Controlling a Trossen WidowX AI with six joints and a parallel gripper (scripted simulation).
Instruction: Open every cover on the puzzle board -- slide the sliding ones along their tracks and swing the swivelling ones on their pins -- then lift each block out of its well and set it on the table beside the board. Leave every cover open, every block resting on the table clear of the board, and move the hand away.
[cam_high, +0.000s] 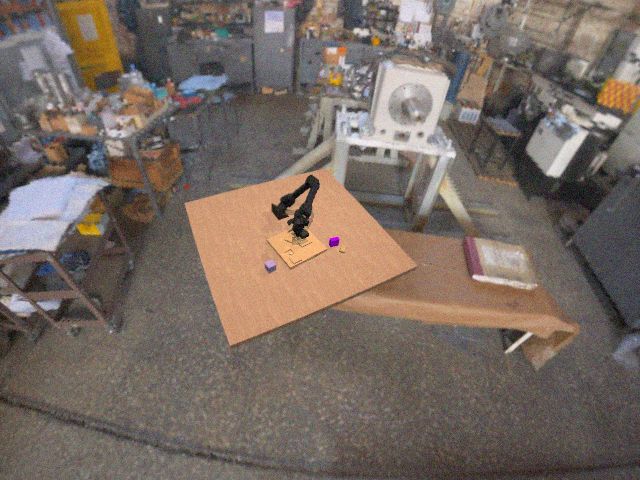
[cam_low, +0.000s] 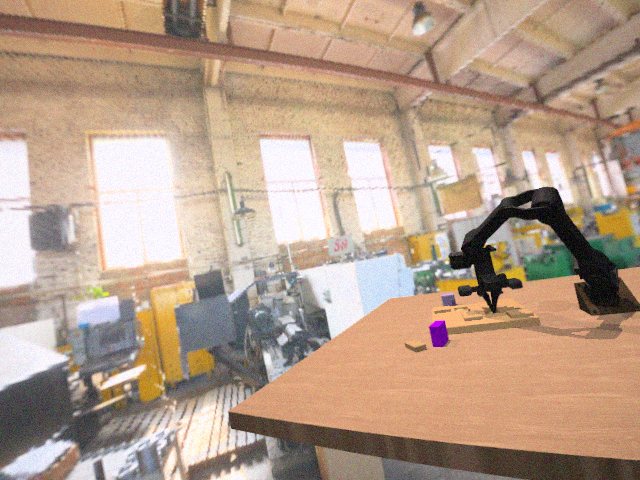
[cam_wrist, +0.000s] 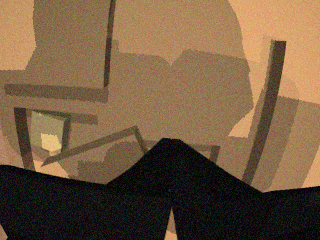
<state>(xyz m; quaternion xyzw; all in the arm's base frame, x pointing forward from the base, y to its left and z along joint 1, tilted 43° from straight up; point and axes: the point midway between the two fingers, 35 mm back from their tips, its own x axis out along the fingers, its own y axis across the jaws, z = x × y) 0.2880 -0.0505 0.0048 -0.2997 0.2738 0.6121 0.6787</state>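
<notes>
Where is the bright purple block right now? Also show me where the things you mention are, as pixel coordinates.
In the top view, the bright purple block (cam_high: 333, 241) (cam_low: 438, 333) rests on the table (cam_high: 232, 310) (cam_low: 413, 403) just right of the puzzle board (cam_high: 307, 254) (cam_low: 485, 324), beside a small tan piece (cam_high: 342, 249) (cam_low: 415, 345).

tabletop (cam_high: 242, 304) (cam_low: 413, 392): wood look, fine grain, smooth, low sheen | puzzle board (cam_high: 305, 254) (cam_low: 465, 325) (cam_wrist: 210, 25): pale, wood-like, matt | gripper (cam_high: 301, 235) (cam_low: 493, 310) (cam_wrist: 170, 147): black, matt | bright purple block (cam_high: 333, 241) (cam_low: 438, 333): smooth, flat-coloured, material unclear | lilac block (cam_high: 270, 266) (cam_low: 448, 299): smooth, matt | floor (cam_high: 310, 403): rough, speckled, dull
</notes>
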